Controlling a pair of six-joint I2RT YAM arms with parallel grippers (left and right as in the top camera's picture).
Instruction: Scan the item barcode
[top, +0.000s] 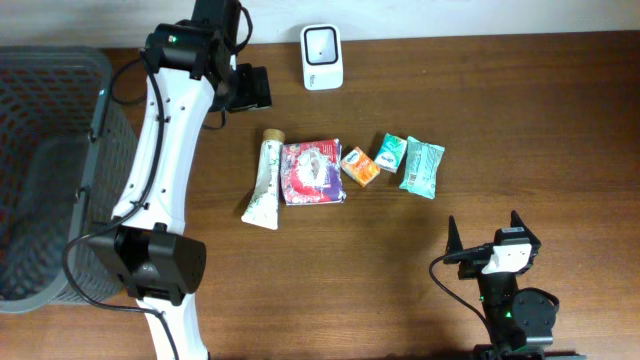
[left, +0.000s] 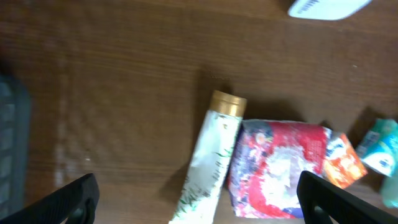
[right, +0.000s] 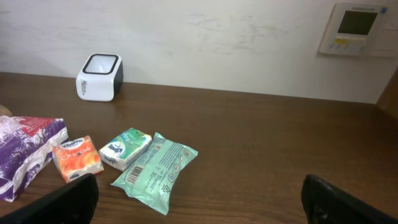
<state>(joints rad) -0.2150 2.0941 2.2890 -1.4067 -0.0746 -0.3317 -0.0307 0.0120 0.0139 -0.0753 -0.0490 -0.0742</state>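
Note:
A white barcode scanner (top: 322, 57) stands at the table's back edge and also shows in the right wrist view as the scanner (right: 99, 77). A row of items lies mid-table: a white tube with a gold cap (top: 265, 180), a red and purple packet (top: 312, 172), an orange pack (top: 360, 167), a green-white tissue pack (top: 390, 152) and a teal packet (top: 422, 166). The teal packet (right: 155, 170) shows a barcode. My left gripper (top: 252, 88) hangs open and empty, behind the tube (left: 211, 155) and above it. My right gripper (top: 484, 232) is open and empty near the front right.
A dark grey mesh basket (top: 40, 170) fills the left side. The left arm (top: 160, 150) stretches from its base at the front left toward the back. A wall panel (right: 357, 28) hangs behind the table on the right.

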